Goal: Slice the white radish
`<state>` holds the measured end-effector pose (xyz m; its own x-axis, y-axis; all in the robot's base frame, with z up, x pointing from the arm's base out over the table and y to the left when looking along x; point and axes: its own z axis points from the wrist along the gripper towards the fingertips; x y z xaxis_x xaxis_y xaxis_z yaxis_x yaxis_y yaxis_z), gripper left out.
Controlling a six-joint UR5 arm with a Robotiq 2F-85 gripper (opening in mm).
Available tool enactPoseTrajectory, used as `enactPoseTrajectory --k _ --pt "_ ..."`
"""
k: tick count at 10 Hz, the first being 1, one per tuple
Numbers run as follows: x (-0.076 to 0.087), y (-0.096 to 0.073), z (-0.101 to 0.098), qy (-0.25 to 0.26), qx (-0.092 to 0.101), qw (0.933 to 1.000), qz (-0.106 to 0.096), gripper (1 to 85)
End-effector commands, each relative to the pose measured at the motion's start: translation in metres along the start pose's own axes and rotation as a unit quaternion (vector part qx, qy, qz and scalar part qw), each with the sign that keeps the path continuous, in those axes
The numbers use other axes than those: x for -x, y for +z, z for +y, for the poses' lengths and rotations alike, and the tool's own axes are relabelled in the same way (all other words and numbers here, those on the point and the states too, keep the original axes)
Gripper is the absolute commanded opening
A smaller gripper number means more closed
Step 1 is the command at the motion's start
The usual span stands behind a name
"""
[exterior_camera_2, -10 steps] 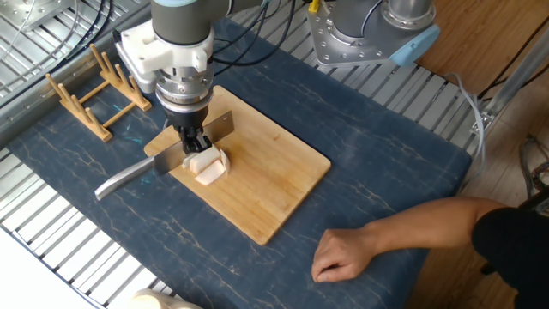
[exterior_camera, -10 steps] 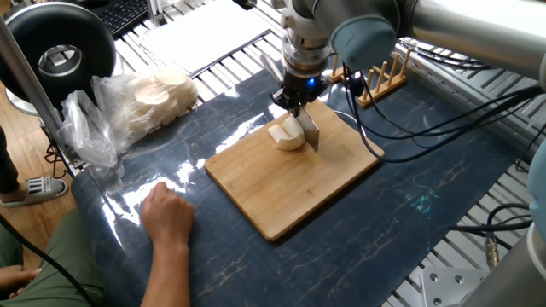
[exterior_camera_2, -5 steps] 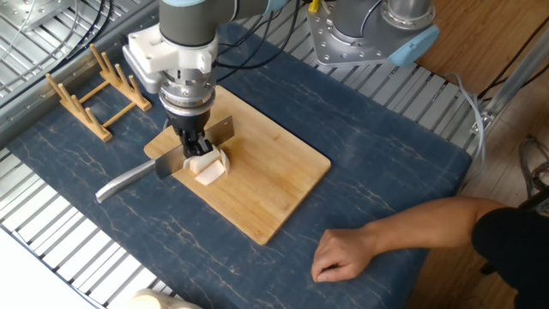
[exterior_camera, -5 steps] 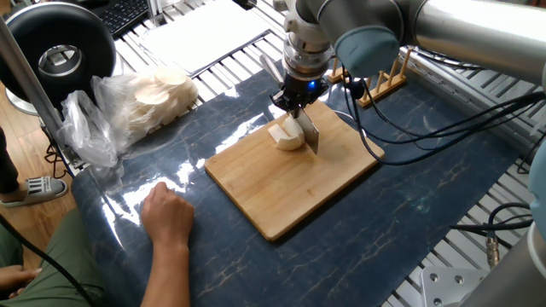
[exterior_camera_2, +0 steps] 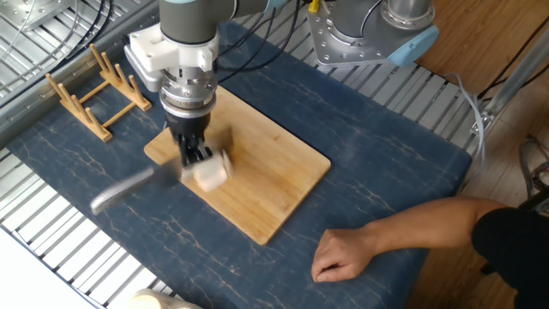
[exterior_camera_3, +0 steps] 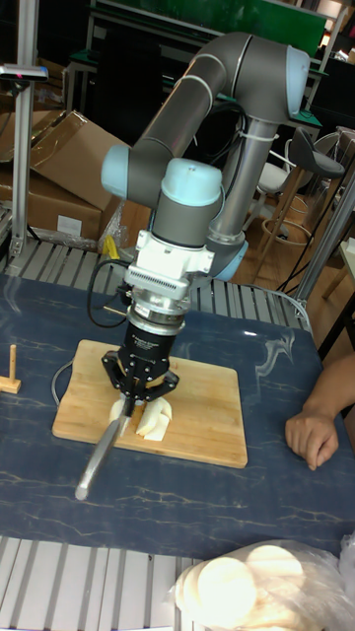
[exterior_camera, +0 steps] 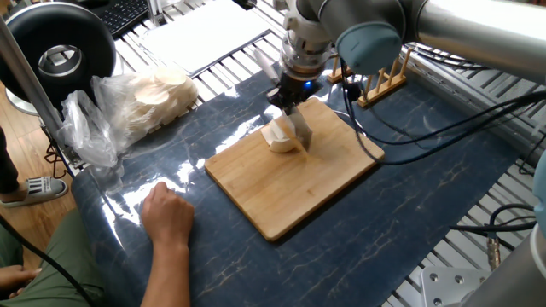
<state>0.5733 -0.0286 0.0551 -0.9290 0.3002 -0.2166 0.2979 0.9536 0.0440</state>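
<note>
The desk (exterior_camera: 409, 213) carries a board (exterior_camera: 294, 175) with the radish (exterior_camera: 280, 139) lying near its far left part, already partly cut into pieces. The claw (exterior_camera_3: 138, 392) is clamped on a knife (exterior_camera_3: 103, 452), its blade blurred against the radish. To cut well, I judge the blade should stay upright and press straight down. A hand (exterior_camera: 168, 213) rests near the board, well apart from the blade.

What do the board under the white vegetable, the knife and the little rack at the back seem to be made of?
The cutting board looks like bamboo or light wood: tan, matte, with fine strip grain. The knife, shut in the gripper over the white radish, looks like bare metal, a grey, dull-shiny handle; its blade is blurred. The rack seems plain unpainted wood, pale pegs on rails.
</note>
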Motion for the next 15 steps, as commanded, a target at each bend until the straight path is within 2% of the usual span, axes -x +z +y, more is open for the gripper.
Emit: enactPoseTrajectory --k 1,2,3,4,5,6,7,8,9,10,11,12,14,15 --pt "-0.002 -0.007 -0.006 -0.003 -0.018 0.9998 0.01 1.0" --pt "-0.005 -0.01 -0.008 -0.001 -0.033 0.9993 0.021 1.0" --pt "-0.008 -0.012 -0.002 0.007 -0.024 0.9993 0.028 1.0" --pt "-0.005 -0.008 0.001 0.008 -0.01 0.9997 0.021 1.0" --pt "-0.009 -0.013 -0.012 -0.01 -0.036 0.9988 0.031 1.0" --pt "-0.005 -0.005 -0.015 -0.017 -0.032 0.9993 0.012 1.0" --pt "-0.006 -0.008 -0.012 -0.005 -0.023 0.9996 0.018 1.0" --pt "0.001 0.001 0.0 0.003 0.009 0.9999 -0.007 1.0" --pt "-0.008 -0.012 -0.009 -0.003 -0.008 0.9995 0.029 1.0" --pt "-0.008 -0.013 -0.016 -0.007 -0.027 0.9991 0.033 1.0" --pt "-0.007 -0.014 -0.014 -0.005 -0.026 0.9991 0.033 1.0" --pt "-0.009 -0.019 -0.014 -0.002 -0.036 0.9984 0.044 1.0" --pt "-0.008 -0.023 -0.011 0.009 -0.049 0.9975 0.051 1.0" --pt "-0.007 -0.024 -0.009 0.012 -0.044 0.9975 0.054 1.0"
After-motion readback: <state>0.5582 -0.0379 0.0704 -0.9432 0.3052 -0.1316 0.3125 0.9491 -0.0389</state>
